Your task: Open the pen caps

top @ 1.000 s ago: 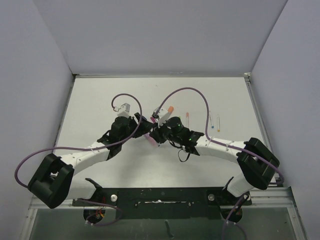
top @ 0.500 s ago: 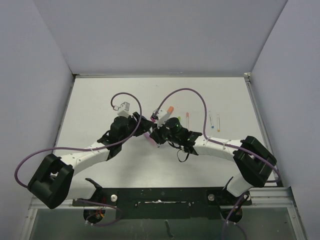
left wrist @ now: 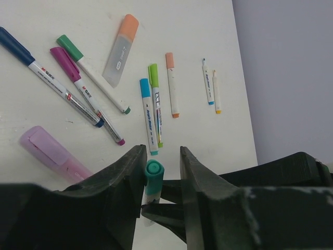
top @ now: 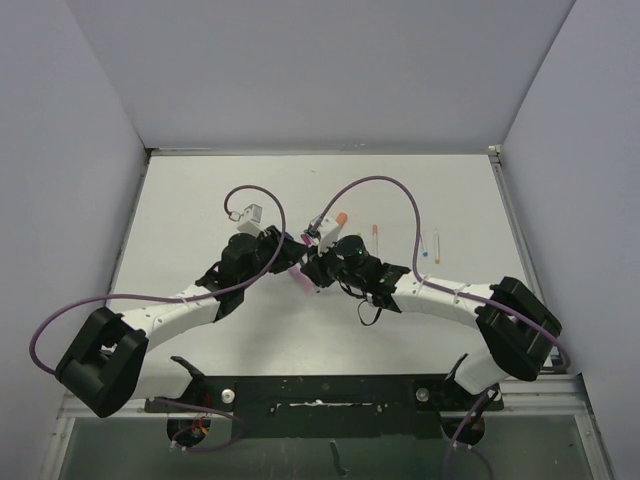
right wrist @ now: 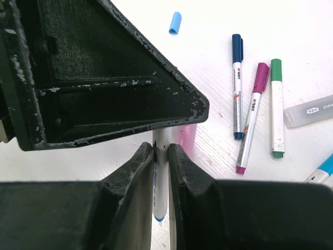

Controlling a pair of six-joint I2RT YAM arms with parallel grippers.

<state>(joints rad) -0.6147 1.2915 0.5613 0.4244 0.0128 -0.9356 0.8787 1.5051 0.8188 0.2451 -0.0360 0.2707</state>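
Note:
In the left wrist view my left gripper (left wrist: pixel 162 156) straddles the teal pen cap (left wrist: pixel 154 172) of a white pen. The cap touches the left finger, and a gap shows between it and the right finger. My right gripper (right wrist: pixel 161 151) is shut on that pen's white barrel (right wrist: pixel 161 179), holding it off the table. In the top view both grippers meet at mid-table, the left gripper (top: pixel 285 255) next to the right gripper (top: pixel 312 262). Other capped pens lie on the table: navy (left wrist: pixel 47 75), magenta (left wrist: pixel 86 96), green (left wrist: pixel 93 80), light blue (left wrist: pixel 147 114).
A pink highlighter (left wrist: pixel 49 153) lies just under the grippers. A grey highlighter with an orange cap (left wrist: pixel 120 49), a lime pen (left wrist: pixel 155 99), an orange pen (left wrist: pixel 172 83) and two tiny pens (left wrist: pixel 207 80) lie beyond. A loose blue cap (right wrist: pixel 176 22) lies apart.
Both grippers stay together at mid-table. The right arm shifted slightly left and back again. The pen stays in the right gripper.

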